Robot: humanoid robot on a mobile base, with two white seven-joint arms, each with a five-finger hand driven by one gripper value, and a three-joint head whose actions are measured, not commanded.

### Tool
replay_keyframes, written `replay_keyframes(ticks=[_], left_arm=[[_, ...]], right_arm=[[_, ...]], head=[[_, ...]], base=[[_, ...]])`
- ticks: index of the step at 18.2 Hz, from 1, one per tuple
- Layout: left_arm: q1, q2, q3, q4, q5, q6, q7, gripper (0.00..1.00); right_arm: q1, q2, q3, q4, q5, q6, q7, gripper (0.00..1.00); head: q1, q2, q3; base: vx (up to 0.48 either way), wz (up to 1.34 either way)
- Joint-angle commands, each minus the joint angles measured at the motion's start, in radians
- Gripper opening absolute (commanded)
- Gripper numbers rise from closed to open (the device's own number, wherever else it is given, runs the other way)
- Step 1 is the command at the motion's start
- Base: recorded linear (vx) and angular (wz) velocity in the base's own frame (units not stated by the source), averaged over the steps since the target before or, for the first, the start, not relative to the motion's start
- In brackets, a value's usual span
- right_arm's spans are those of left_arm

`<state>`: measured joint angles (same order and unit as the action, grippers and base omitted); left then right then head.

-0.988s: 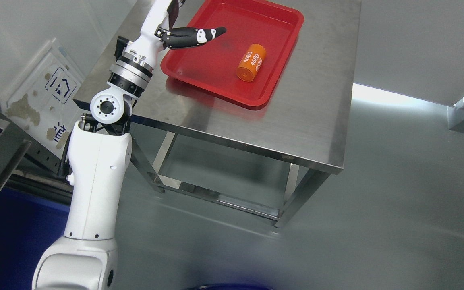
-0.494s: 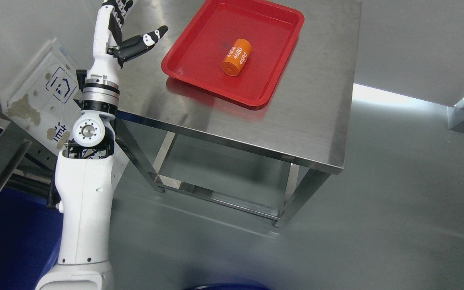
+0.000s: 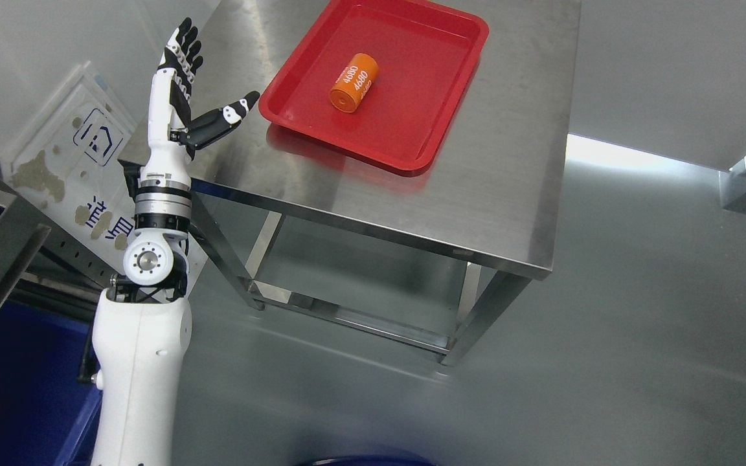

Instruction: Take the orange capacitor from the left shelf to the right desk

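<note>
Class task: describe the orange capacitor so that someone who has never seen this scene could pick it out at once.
Find the steel table, then the red tray at its far middle. Lying on its side in the tray is the orange capacitor, a short cylinder with white "4680" print, the tray's only item.

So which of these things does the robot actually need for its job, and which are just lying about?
Needed:
- orange cylindrical capacitor
- red plastic tray holding it
- steel desk
- open left hand

Just there:
- white sign board leaning on the wall
- blue bin, lower left
</note>
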<state>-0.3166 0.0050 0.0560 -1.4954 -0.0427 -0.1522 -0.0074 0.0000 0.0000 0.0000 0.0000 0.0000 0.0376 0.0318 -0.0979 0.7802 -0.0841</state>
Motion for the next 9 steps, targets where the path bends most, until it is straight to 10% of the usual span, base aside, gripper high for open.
replay_keyframes(ticks=[1, 9], left_arm=[[0.08, 0.073, -0.007, -0.081, 0.0, 0.006, -0.032, 0.94], [0.083, 0.128, 0.002, -0.091, -0.017, 0.008, -0.057, 0.94]], right_arm=[[0.014, -0.017, -0.011, -0.034, 0.0, -0.001, 0.0, 1.0], [0.014, -0.017, -0.011, -0.034, 0.0, -0.001, 0.0, 1.0]], head=[[0.0, 0.0, 0.0], [0.0, 0.0, 0.0]], base=[[0.0, 0.0], [0.0, 0.0]])
